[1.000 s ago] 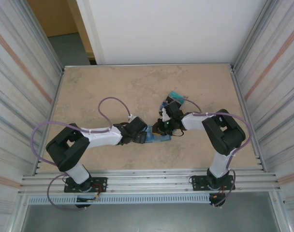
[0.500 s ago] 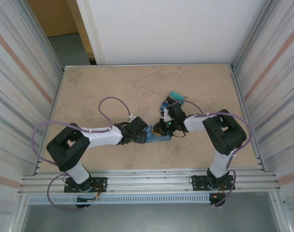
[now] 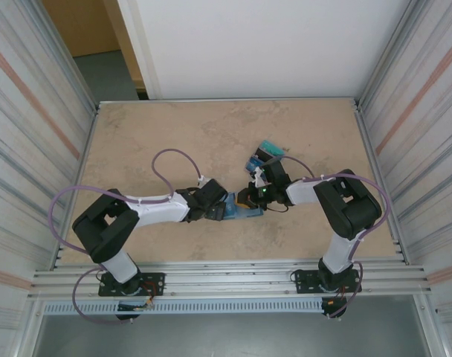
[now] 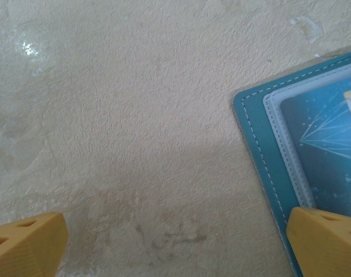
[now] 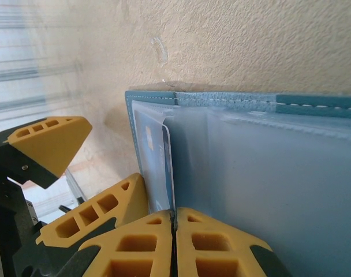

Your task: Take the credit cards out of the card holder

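Left of centre in the top view, the left tool (image 4: 175, 245) stands wide open, one fingertip over the card holder (image 4: 253, 127), which lies open on the bench (image 4: 135, 115). Its blue card (image 4: 325, 144) shows a gold chip and white rays. The right tool (image 5: 174, 231) is closed, pinching that card's edge. Loose cards (image 3: 265, 154) lie to the upper right.

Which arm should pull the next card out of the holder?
Right. The right gripper is shut on one card in the card holder; the left gripper is wide open, one finger over the holder's corner, likely steadying it.
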Robot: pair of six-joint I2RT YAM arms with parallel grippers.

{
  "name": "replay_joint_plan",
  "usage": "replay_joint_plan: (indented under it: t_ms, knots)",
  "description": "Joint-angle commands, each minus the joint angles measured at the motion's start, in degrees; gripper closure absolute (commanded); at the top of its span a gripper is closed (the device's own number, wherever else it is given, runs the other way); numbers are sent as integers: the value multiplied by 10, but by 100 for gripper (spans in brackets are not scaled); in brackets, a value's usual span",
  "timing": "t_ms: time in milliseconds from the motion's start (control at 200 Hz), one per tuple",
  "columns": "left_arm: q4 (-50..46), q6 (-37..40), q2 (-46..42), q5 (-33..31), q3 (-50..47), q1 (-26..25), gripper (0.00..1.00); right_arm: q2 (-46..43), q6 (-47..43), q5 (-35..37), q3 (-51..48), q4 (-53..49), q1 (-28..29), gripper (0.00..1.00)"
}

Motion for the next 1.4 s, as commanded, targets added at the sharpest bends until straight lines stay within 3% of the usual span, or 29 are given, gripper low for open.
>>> replay_joint_plan:
  t_ms: [0,772,1393]
  knots:
    - [-36,-3,27,-15,-2,-2,1,-18,12,-13,-9,12,-7,91]
    - [-38,-3,34,-13,2,-2,1,-2,37,-36,-20,59,-14,86]
    - [-42,-3,33,-14,4,-2,1,-3,40,-34,-30,63,-33,89]
